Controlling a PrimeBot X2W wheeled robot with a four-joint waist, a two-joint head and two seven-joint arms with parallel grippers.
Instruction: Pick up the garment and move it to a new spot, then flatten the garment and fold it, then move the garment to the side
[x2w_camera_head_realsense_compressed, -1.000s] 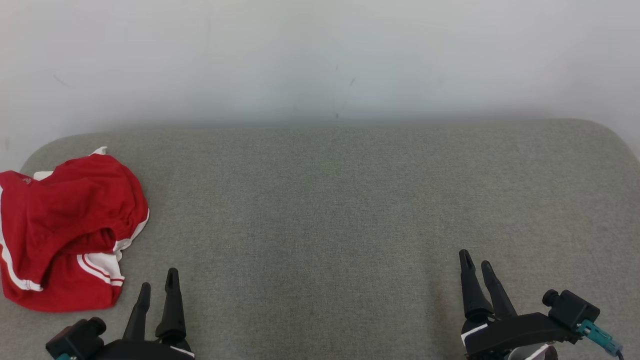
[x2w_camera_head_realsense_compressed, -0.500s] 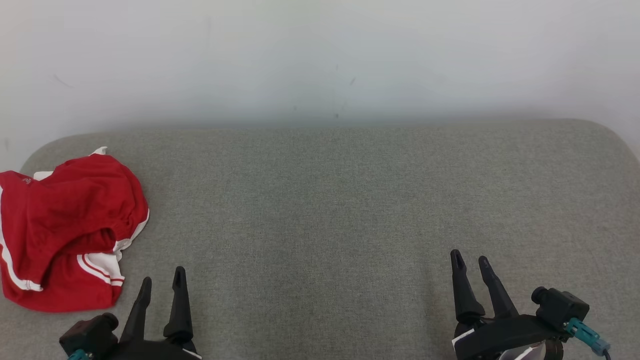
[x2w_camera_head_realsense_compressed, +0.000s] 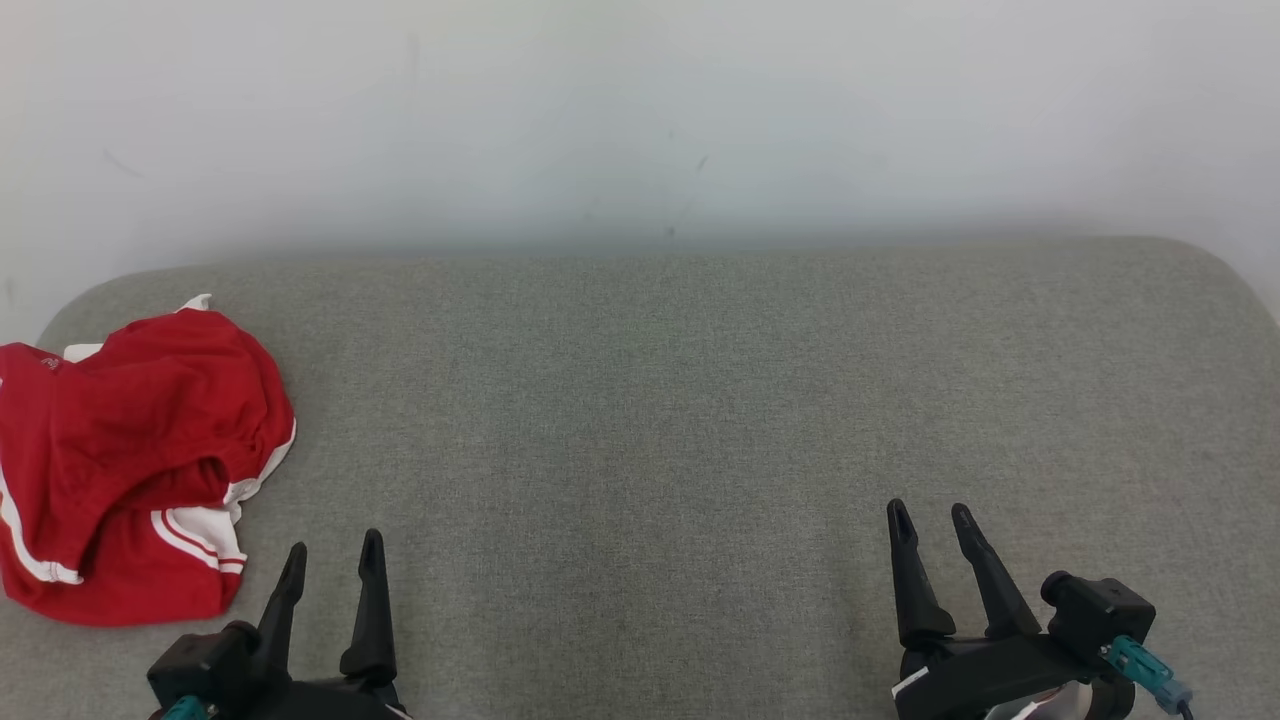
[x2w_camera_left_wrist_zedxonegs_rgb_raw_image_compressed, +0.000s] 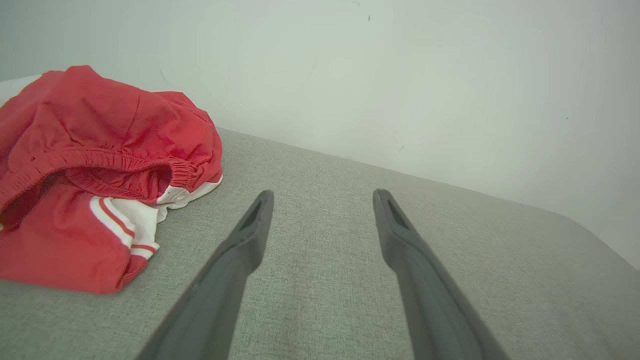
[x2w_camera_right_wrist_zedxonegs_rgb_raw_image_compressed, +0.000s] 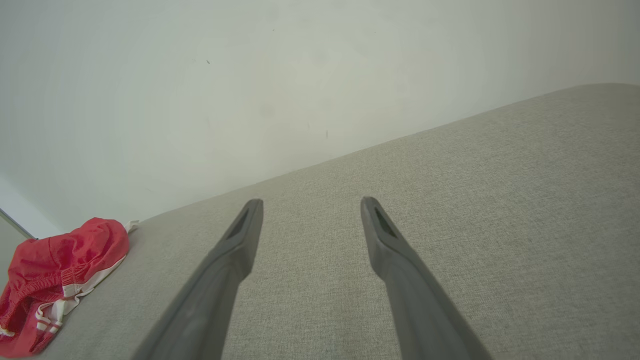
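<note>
A white wall (x2w_camera_head_realsense_compressed: 640, 100) stands behind the grey fabric tabletop (x2w_camera_head_realsense_compressed: 640, 400). The crumpled red garment (x2w_camera_head_realsense_compressed: 130, 460) lies at its left end. The left hand (x2w_camera_head_realsense_compressed: 333, 545), near it, and the right hand (x2w_camera_head_realsense_compressed: 930, 508) are both released, empty.

Soft, bright light and mostly sharp pictures
The light is even and gentle, with no shiny glare. A pale grey shadow runs along the wall (x2w_camera_head_realsense_compressed: 640, 215) just above the grey cushion (x2w_camera_head_realsense_compressed: 700, 400). The head view is sharp. In the left wrist view the red garment (x2w_camera_left_wrist_zedxonegs_rgb_raw_image_compressed: 100, 145) shows its stitches clearly, but the dark fingers (x2w_camera_left_wrist_zedxonegs_rgb_raw_image_compressed: 232, 270) look a little soft up close
</note>
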